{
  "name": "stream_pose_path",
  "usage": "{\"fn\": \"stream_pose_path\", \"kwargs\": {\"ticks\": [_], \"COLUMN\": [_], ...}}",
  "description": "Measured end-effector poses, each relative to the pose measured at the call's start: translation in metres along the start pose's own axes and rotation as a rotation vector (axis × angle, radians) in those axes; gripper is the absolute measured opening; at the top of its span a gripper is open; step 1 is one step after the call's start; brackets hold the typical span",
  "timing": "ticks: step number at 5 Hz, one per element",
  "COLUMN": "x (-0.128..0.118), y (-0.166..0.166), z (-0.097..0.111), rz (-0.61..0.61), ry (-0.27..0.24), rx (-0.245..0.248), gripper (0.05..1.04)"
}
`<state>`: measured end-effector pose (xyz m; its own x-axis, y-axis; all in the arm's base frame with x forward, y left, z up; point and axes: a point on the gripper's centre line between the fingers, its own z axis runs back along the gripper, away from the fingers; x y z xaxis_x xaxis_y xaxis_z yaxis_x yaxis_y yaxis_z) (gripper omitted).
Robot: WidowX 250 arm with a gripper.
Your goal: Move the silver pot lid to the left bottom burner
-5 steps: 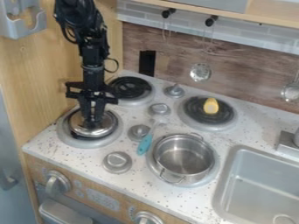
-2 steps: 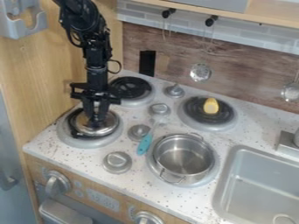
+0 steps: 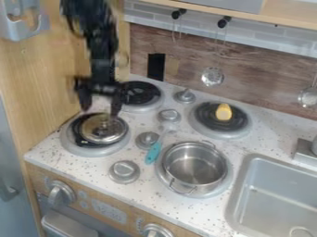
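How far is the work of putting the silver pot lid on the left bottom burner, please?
It looks nearly finished. The silver lid already lies on the left bottom burner, a little off its centre. Nothing is in hand: the gripper is open above the lid. Probably only moving the arm away is left.

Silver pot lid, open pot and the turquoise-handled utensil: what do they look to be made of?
The silver pot lid looks like polished metal, probably stainless steel, given its mirror-like highlights. The pot seems the same metal with a softer sheen, its wall shiny and its handles thin wire-like loops. The utensil's turquoise handle looks like smooth plastic, though silicone or painted wood is possible.
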<state>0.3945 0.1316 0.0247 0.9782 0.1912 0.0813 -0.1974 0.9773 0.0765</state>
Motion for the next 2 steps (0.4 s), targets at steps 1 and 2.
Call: {"fn": "stream_pose_path", "kwargs": {"ticks": [1,2], "x": [-0.004,-0.009], "y": [-0.022,-0.042], "z": [0.024,0.029], "rz": [-0.082,-0.164], "ry": [-0.020,0.005], "rx": [-0.004,-0.035], "gripper": [1.005,0.999]}}
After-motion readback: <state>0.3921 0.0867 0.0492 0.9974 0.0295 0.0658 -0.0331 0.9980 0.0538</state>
